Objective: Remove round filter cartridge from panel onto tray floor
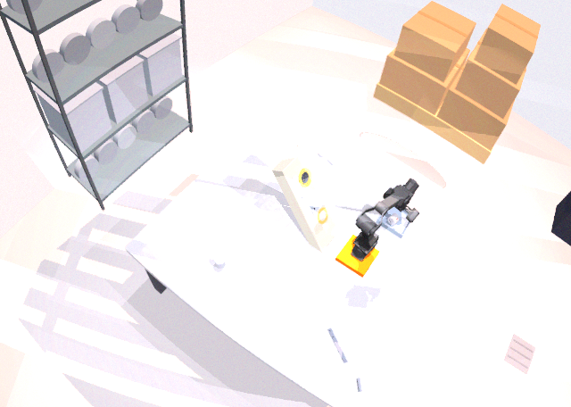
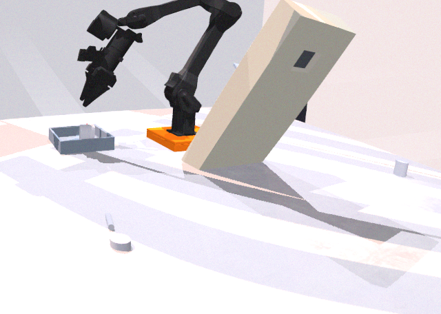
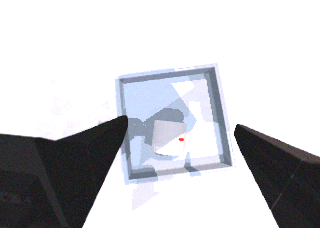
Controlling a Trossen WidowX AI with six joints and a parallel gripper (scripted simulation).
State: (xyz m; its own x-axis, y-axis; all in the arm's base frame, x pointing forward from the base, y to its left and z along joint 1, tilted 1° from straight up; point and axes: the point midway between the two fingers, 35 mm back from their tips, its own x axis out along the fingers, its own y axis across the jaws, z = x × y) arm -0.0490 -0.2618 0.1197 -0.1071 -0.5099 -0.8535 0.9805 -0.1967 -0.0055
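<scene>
The pale filter cartridge (image 1: pixel 393 220) (image 2: pixel 86 131) (image 3: pixel 169 137) rests inside the blue-grey tray (image 2: pixel 85 146) (image 3: pixel 167 74), nearer one wall. It looks squarish from the wrist, with a small red mark; its slots cannot be made out. My gripper (image 2: pixel 84 103) (image 3: pixel 180 124) is open and empty, above the tray and clear of the cartridge and the walls. The beige service panel (image 1: pixel 294 200) (image 2: pixel 245 115) leans beside the arm. Its upper yellow-ringed opening (image 1: pixel 304 177) looks dark inside; a second yellow ring (image 1: pixel 322 215) sits lower.
The arm stands on an orange base (image 1: pixel 357 257) (image 2: pixel 167 140) between tray and panel. A small cylinder (image 1: pixel 218 262) (image 2: pixel 401 168) stands behind the panel. A short round disc (image 2: pixel 120 242) and a small rod (image 2: pixel 109 222) lie farther off on the table.
</scene>
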